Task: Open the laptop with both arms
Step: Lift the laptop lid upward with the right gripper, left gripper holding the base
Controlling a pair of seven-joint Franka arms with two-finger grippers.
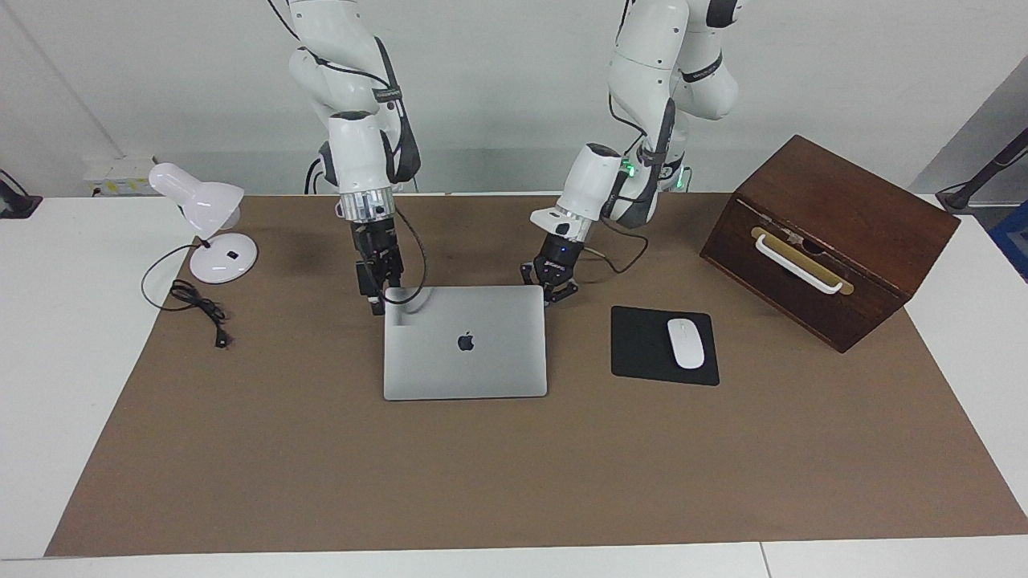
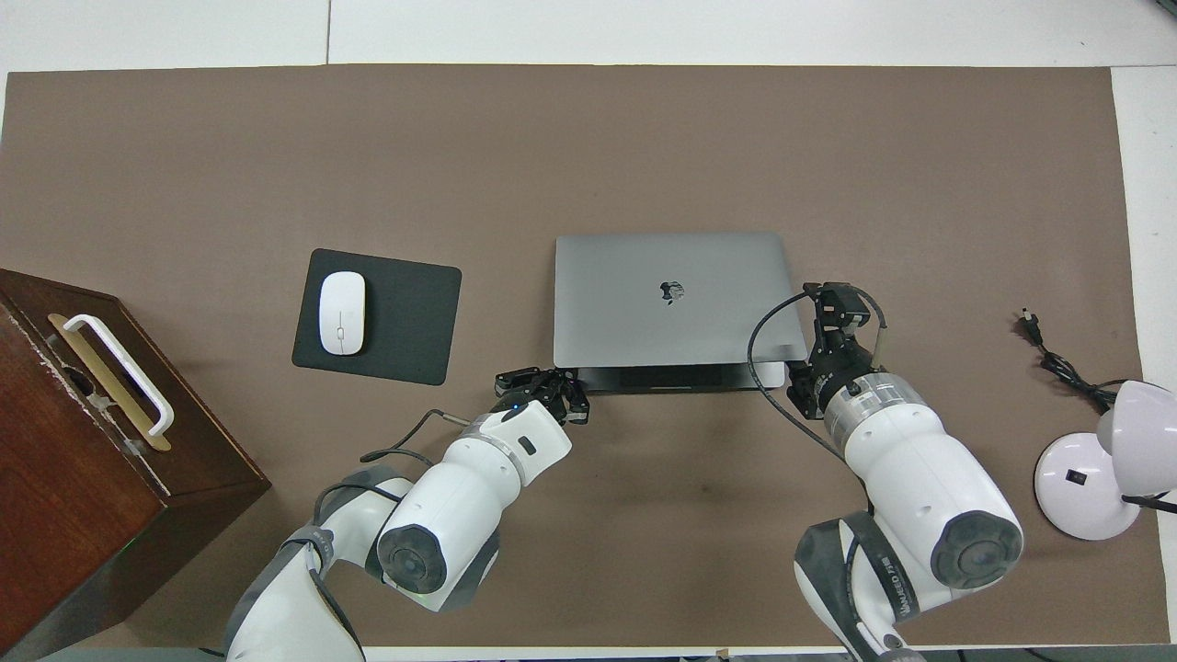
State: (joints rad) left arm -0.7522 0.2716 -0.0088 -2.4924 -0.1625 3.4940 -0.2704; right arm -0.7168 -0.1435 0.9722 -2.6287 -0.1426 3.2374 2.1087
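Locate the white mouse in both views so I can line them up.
Facing view: the white mouse lies on the black mouse pad, between the laptop and the wooden box, right of centre.
Overhead view: the white mouse lies on the black mouse pad, left of centre, again between the laptop and the wooden box.
Shared landmark: the laptop's dark logo.

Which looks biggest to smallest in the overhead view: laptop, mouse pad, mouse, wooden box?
1. wooden box, though it is cut off by the view's edge and stands taller, so nearer the camera
2. laptop
3. mouse pad
4. mouse
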